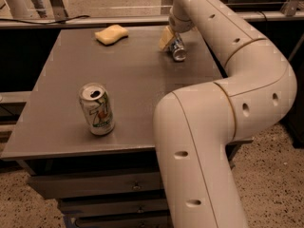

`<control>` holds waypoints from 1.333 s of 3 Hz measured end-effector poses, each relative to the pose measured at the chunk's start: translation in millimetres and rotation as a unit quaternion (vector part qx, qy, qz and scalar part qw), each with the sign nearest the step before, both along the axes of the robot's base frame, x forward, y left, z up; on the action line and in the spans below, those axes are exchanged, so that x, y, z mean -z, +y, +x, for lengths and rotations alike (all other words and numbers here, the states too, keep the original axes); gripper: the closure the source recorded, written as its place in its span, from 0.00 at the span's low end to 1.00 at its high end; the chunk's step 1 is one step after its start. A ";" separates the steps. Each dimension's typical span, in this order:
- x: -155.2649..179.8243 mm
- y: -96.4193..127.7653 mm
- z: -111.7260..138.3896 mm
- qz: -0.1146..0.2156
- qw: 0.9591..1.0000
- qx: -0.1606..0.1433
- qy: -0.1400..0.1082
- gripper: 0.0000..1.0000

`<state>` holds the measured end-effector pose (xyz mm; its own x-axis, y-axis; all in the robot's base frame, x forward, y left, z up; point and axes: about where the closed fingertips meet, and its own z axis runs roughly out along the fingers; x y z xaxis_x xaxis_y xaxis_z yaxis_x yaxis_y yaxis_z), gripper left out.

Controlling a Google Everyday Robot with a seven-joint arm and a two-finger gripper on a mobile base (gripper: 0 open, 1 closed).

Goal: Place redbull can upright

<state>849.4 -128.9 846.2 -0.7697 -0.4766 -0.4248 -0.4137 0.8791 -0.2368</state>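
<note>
The redbull can (pixel 178 50) is slim and blue-and-silver, tilted at the far right of the grey table (pixel 128 84), its silver end toward me. My gripper (pixel 169 37) reaches down from the white arm (pixel 223 27) and is closing around the can's upper part, still mostly open; a tan finger pad (pixel 165 38) shows on its left side. The can's lower end is at or just above the tabletop; I cannot tell whether it touches.
A white-and-green 7UP can (pixel 97 109) stands upright near the table's front left. A yellow sponge (pixel 111 34) lies at the far middle. My arm's big elbow link (pixel 199 151) covers the table's front right corner. Drawers sit under the table.
</note>
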 end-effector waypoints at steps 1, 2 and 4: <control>3.4 -1.3 0.9 0.002 1.000 0.004 0.003 0.39; 2.1 -0.8 2.8 0.005 1.000 0.004 0.001 0.63; -50.9 5.6 15.0 0.075 0.993 -0.031 -0.088 1.00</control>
